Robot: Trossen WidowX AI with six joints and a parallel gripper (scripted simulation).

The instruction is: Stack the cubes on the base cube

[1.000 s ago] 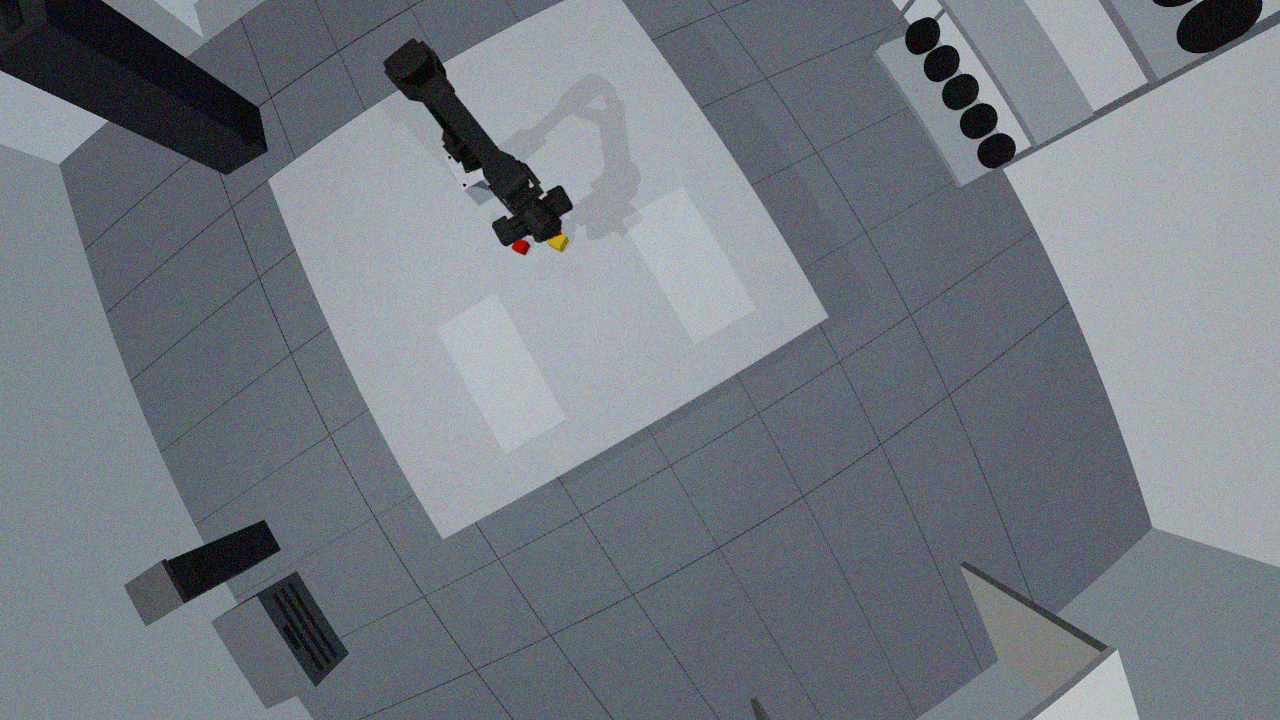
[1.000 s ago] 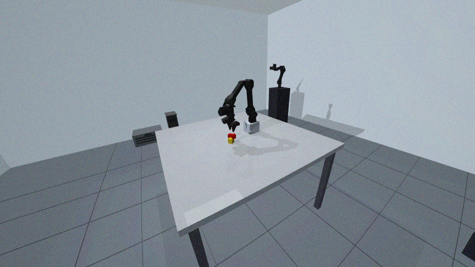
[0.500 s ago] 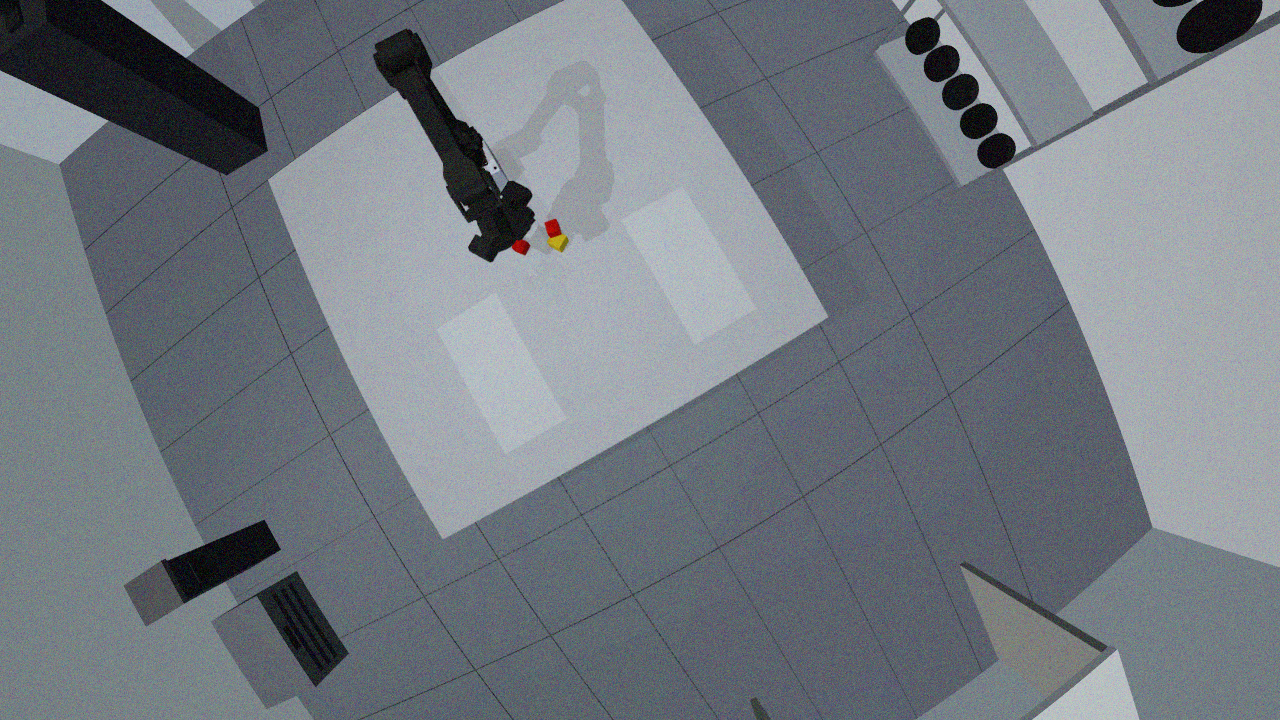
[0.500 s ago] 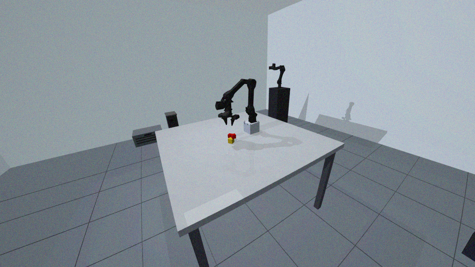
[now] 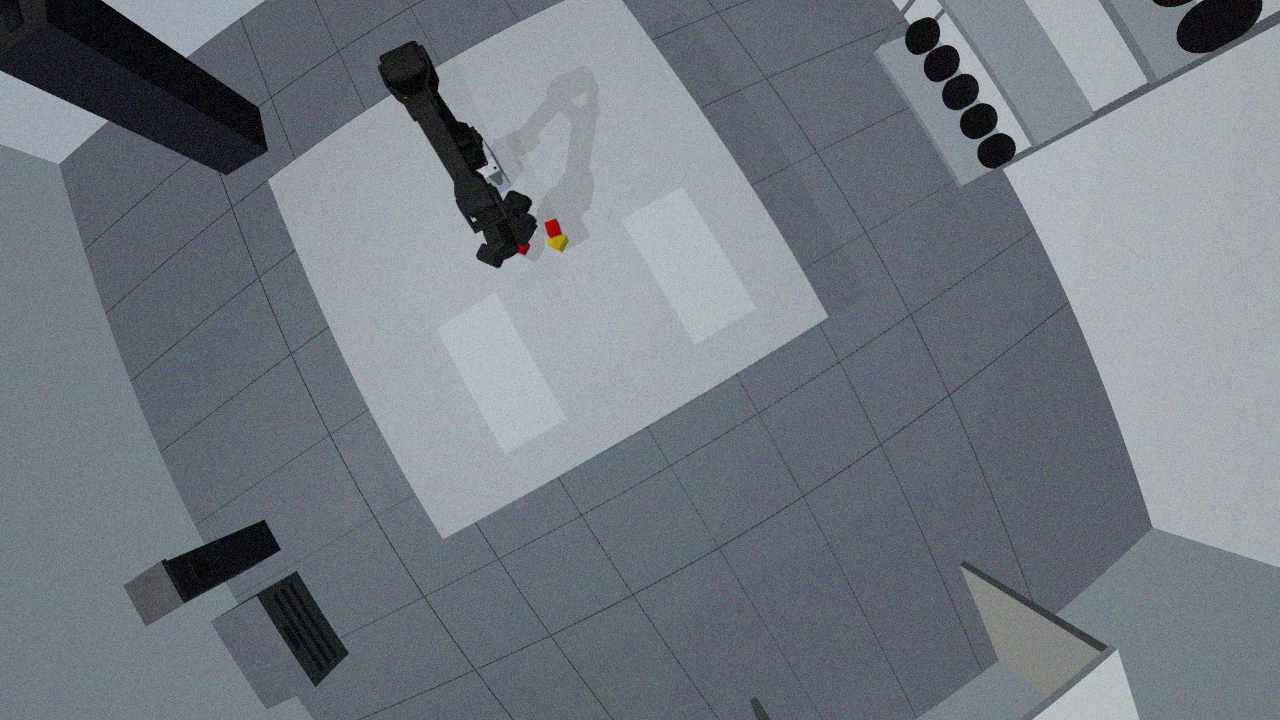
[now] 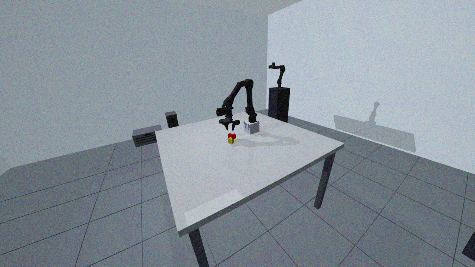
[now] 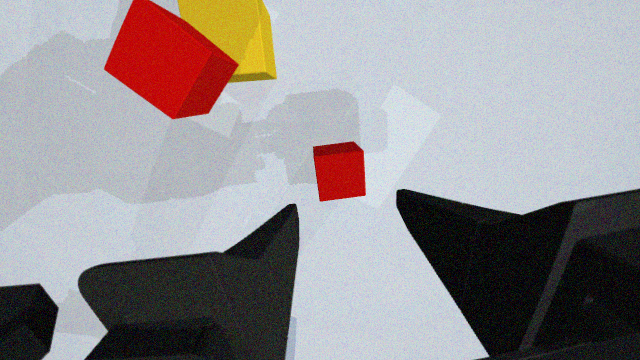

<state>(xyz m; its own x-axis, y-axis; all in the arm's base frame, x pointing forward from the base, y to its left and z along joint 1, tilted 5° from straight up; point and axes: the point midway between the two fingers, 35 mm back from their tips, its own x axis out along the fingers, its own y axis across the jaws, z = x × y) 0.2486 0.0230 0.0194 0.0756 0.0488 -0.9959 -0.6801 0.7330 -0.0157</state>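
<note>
The yellow base cube (image 5: 558, 243) (image 6: 231, 141) (image 7: 220, 25) stands on the table. One red cube (image 5: 553, 227) (image 7: 160, 60) sits over one of its top corners and appears level. The other red cube (image 5: 523, 249) (image 7: 342, 176) stands apart on the table, partly hidden by the arm in the top view. In the exterior view the two red cubes show side by side behind the yellow top. My gripper (image 6: 230, 129) (image 7: 347, 204) is open and empty above the separate red cube, which shows beyond and between the fingertips in the wrist view.
The arm's pale mounting block (image 6: 251, 127) stands on the white table (image 5: 572, 358) (image 6: 205, 165), behind the cubes in the exterior view. The capped base cube is close beside the gripper. A second arm on a dark pedestal (image 6: 278, 104) stands beyond the table.
</note>
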